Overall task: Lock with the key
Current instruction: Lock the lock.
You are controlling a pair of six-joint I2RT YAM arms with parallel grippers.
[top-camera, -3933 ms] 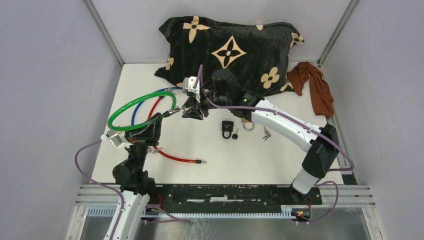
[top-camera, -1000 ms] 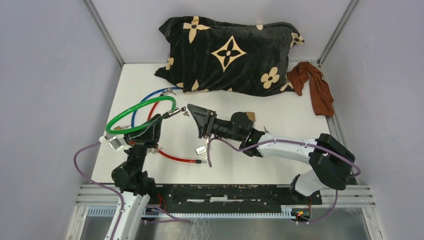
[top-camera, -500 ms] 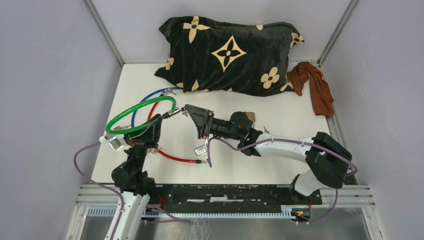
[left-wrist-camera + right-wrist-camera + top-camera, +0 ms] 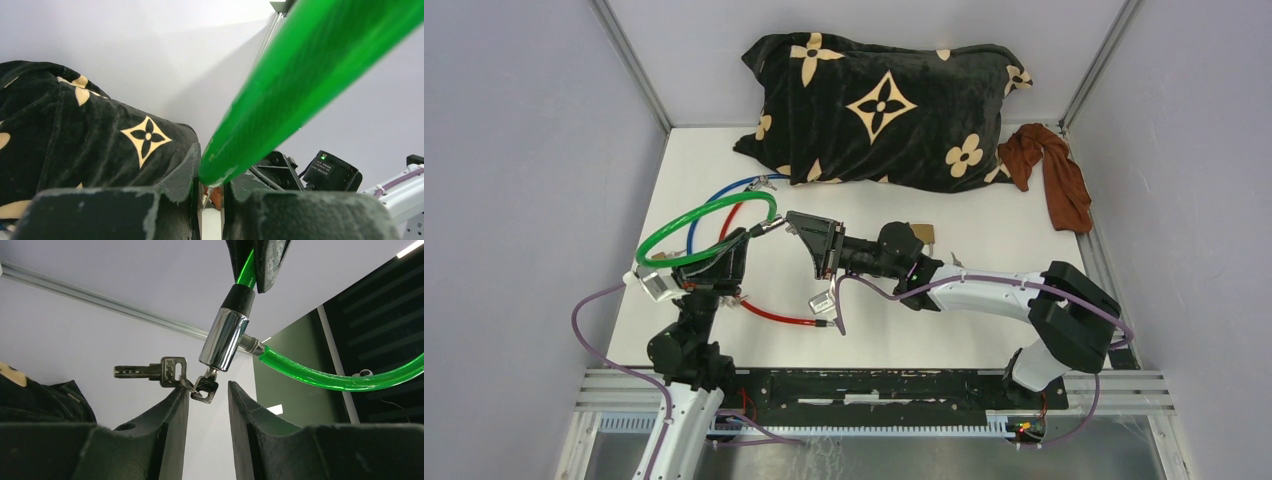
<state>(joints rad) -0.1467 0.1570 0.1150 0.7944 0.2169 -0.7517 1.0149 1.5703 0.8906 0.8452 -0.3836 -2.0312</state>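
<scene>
Key (image 4: 206, 386): seated in the lower end of the lock barrel (image 4: 224, 340), held in the air left of table centre, about 9 o'clock in the top view.
Spare key (image 4: 150, 372): on the same ring, pointing to 9 o'clock (right wrist view).
Barrel: chrome, tilted, its top toward 1 o'clock.
Green cable (image 4: 704, 215): loops from the barrel toward 9 o'clock.
Left gripper (image 4: 211, 182): clenched on the green cable just behind the barrel.
Right gripper (image 4: 207, 388): fingers parted, one each side of the key; contact unclear.
Blue cable (image 4: 714, 195), red cable (image 4: 774, 315): on the table (image 4: 984, 330) under the loop.
Pillow (image 4: 884, 95): 12 o'clock.
Brown cloth (image 4: 1054, 170): 2 o'clock.
</scene>
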